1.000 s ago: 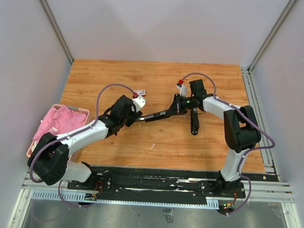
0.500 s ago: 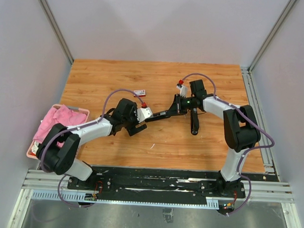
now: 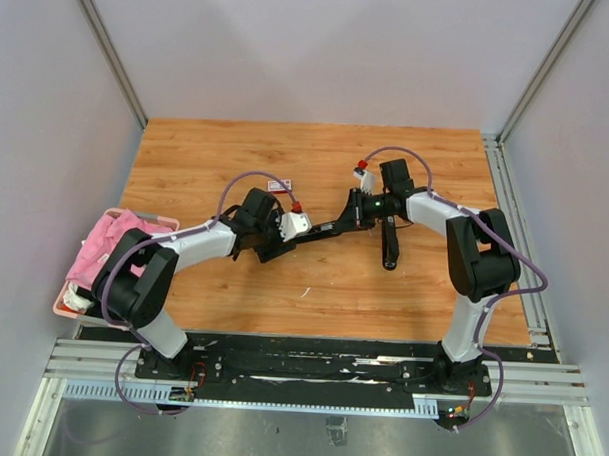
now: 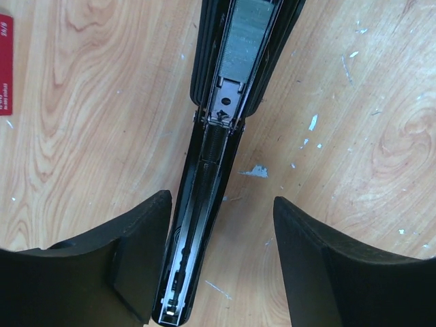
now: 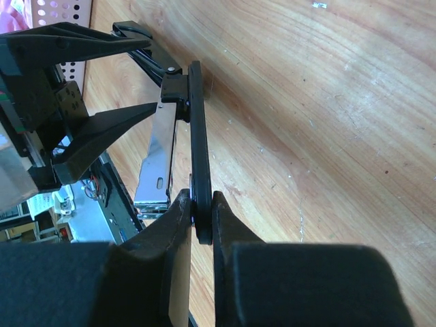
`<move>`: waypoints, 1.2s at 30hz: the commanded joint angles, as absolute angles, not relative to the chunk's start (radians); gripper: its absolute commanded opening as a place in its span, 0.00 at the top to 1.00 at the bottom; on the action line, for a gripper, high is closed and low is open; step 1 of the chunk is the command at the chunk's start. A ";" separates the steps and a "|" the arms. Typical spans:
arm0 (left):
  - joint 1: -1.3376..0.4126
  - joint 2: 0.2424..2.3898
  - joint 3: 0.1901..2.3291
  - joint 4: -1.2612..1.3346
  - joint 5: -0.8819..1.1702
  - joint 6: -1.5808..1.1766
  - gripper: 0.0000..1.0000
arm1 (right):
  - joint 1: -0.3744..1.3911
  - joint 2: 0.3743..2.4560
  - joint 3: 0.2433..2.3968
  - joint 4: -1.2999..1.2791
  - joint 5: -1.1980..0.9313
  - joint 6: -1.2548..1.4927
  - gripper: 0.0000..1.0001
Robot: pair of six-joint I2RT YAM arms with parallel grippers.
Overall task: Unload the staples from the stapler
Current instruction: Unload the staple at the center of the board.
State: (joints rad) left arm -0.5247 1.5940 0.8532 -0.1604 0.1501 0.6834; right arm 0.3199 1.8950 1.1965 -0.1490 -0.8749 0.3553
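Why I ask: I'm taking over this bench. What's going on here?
Two robot arms are working on a stapler that lies opened out on the wooden table. The right pincer is shut on one thin black arm of it, holding it. The left pincer stands open, a finger on either side of the open magazine. A silvery strip of staples sits in that magazine, not yet taken out.

Left end effector point(image 4: 221, 204) agape, right one point(image 5: 199, 203) clamped
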 commanded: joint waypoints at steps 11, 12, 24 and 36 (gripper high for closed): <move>-0.518 1.679 0.935 -0.228 0.082 0.722 0.58 | 0.302 1.956 1.210 -0.257 -0.844 0.304 0.84; -0.519 1.682 0.938 -0.232 0.085 0.723 0.61 | 0.299 1.956 1.210 -0.255 -0.845 0.305 0.84; -0.518 1.681 0.911 -0.254 0.096 0.732 0.86 | 0.273 1.963 1.223 -0.271 -0.850 0.300 0.73; -0.518 1.651 0.872 -0.258 0.080 0.714 0.96 | 0.243 1.965 1.221 -0.272 -0.825 0.288 0.68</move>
